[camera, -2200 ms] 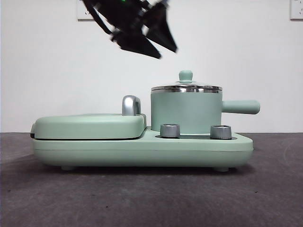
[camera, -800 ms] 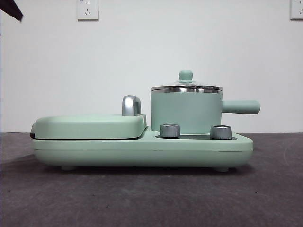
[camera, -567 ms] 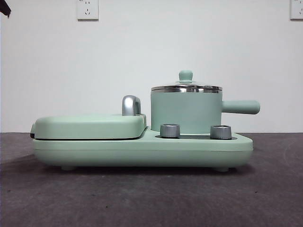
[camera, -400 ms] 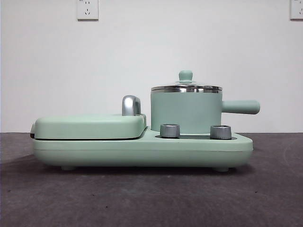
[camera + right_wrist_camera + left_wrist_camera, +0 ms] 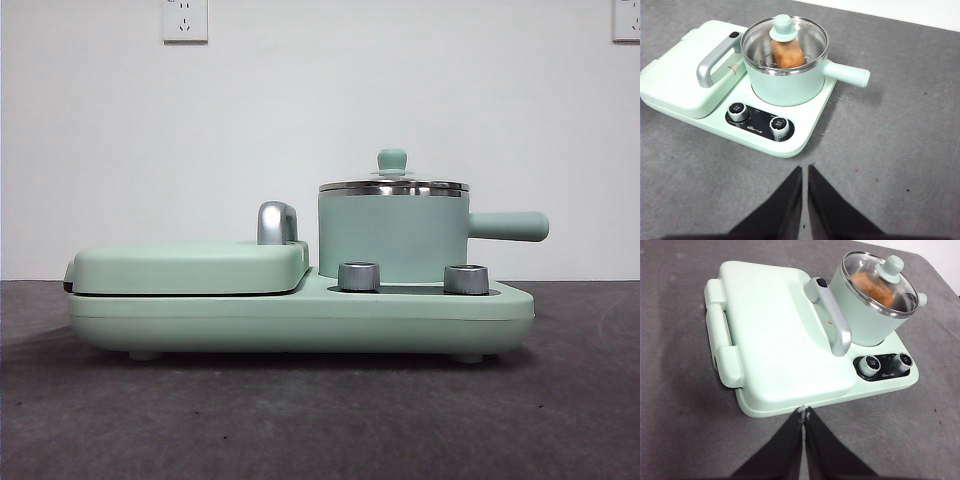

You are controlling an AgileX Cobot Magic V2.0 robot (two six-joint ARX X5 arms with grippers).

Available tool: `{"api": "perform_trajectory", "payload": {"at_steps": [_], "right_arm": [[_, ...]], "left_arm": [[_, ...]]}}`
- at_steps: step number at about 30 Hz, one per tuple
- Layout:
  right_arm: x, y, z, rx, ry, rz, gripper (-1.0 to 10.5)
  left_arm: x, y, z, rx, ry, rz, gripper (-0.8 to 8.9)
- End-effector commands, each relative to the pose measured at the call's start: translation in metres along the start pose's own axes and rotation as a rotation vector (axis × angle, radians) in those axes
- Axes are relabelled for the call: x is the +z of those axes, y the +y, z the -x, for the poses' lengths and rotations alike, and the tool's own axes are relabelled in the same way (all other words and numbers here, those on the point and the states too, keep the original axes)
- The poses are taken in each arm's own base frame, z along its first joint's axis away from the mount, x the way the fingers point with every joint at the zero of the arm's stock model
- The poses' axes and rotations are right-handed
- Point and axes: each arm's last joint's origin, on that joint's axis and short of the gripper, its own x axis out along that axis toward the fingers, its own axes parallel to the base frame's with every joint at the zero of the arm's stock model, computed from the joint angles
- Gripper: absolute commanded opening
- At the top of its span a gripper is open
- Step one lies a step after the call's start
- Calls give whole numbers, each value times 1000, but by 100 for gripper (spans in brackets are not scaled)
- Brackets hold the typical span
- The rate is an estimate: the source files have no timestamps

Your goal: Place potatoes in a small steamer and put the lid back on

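The small mint-green steamer [image 5: 392, 237] [image 5: 865, 315] [image 5: 785, 82] stands on the right side of the appliance base, its straight handle [image 5: 510, 226] [image 5: 847, 74] pointing right. The glass lid [image 5: 393, 185] [image 5: 890, 287] [image 5: 760, 42] with its mint-green knob [image 5: 392, 160] [image 5: 783, 27] sits on the pot. Through the glass shows the orange-brown potato [image 5: 871, 286] [image 5: 787, 55] inside. My left gripper [image 5: 804, 411] is shut and empty, well back from the griddle side. My right gripper [image 5: 805, 170] is shut and empty, held back over the table near the dial side. Neither arm appears in the front view.
The pot's base is a mint-green appliance [image 5: 300, 315] with a flat griddle cover [image 5: 190, 265] [image 5: 775, 330] and a steel handle [image 5: 276, 222] [image 5: 832, 315] [image 5: 710, 67] on its left. Two dials [image 5: 359, 276] [image 5: 466, 278] face front. Grey table [image 5: 320, 420] surrounds it; wall sockets [image 5: 185, 18] behind.
The dark arm that hung above the griddle side has pulled up and away to the upper left and left the front view. Pot, lid and appliance have not moved.
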Motion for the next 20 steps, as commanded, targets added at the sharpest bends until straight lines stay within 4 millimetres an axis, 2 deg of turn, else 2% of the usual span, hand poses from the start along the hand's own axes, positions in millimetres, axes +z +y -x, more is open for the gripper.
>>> {"api": "perform_trajectory", "payload": {"at_steps": [1, 6, 9, 15, 20], "right_arm": [[3, 0, 1, 3, -15, -2, 15], [3, 0, 1, 3, -16, -2, 15], [3, 0, 1, 3, -16, -2, 15], [3, 0, 1, 3, -16, -2, 15], [3, 0, 1, 3, -17, -2, 15]], "left_arm": [[2, -1, 1, -6, -13, -2, 6], [-2, 2, 3, 61, -44, -87, 6], [-16, 14, -2, 168, -133, -131, 6], [-63, 45, -16, 401, -337, -114, 6], [-101, 62, -27, 453, -364, -96, 6]]}}
